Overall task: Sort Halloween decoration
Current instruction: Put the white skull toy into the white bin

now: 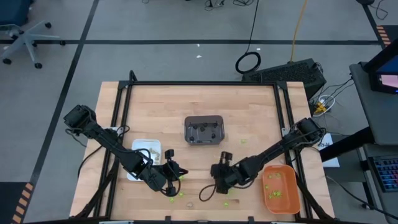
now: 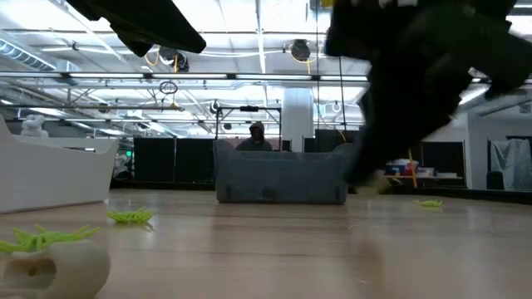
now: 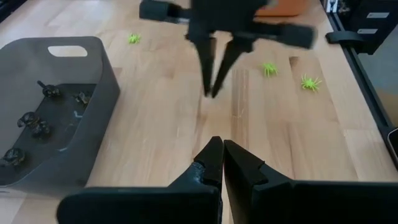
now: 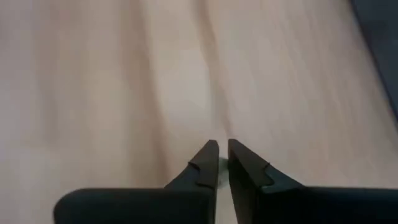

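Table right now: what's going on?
Two arms are sorting small Halloween trinkets into trays. Dark ones lie in the grey tray, green ones in the orange tray, and the white tray sits beside the left arm. Both tools are low over the front of the table, the left tool and right tool facing each other, both shut with nothing visibly held. A few green spiders are still loose.

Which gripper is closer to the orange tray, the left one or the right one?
The right. The right gripper is some way from the orange tray, on its inner side. The left gripper is farther away across the table, next to the white tray.
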Motion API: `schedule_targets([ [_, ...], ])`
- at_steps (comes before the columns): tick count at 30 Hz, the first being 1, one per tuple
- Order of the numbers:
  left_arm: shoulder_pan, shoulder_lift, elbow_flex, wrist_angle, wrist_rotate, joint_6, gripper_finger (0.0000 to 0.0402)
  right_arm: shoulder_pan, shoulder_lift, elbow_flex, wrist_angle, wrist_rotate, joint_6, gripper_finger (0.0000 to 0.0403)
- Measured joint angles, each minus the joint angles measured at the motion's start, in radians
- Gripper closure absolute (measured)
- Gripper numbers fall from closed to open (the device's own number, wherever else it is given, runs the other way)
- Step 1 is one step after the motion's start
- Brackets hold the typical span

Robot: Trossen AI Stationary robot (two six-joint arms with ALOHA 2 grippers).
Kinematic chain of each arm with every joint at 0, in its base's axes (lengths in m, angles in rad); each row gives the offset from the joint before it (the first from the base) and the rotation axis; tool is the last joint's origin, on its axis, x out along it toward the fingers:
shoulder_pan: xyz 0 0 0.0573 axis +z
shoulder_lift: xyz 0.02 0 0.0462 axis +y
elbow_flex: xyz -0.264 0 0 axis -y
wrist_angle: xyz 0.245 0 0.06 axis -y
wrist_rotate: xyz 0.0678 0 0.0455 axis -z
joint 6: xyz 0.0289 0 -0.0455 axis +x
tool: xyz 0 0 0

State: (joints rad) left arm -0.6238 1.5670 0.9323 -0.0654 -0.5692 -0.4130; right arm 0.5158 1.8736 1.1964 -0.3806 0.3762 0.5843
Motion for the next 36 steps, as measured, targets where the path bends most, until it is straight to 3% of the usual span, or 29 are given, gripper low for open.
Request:
schedule_targets([
  [7, -0.026, 0.001, -0.001, 0.015, -0.037, 0.002, 0.0388, 0.033, -0.002, -0.018, 0.324, 0.054, -0.244, 0.0403],
  [10, -0.046, 0.001, -0.001, 0.015, -0.071, 0.005, 0.0388, 0.027, -0.003, -0.019, 0.357, 0.079, -0.277, 0.0402],
  [20, -0.12, 0.058, -0.002, 0.037, -0.091, 0.001, 0.0388, 0.047, -0.009, -0.019, 0.248, 0.063, -0.146, 0.0398],
  [23, -0.137, 0.097, -0.003, 0.036, -0.091, 0.001, 0.0388, 0.073, -0.024, -0.019, 0.188, 0.016, -0.07, 0.0388],
  [29, -0.14, 0.133, -0.003, 0.049, -0.091, 0.0, 0.0388, 0.102, -0.034, -0.019, 0.1, 0.011, 0.064, 0.0336],
  [36, -0.136, 0.134, -0.003, 0.067, -0.092, 0.009, 0.0388, 0.107, -0.021, -0.018, 0.066, -0.009, 0.003, 0.0269],
])
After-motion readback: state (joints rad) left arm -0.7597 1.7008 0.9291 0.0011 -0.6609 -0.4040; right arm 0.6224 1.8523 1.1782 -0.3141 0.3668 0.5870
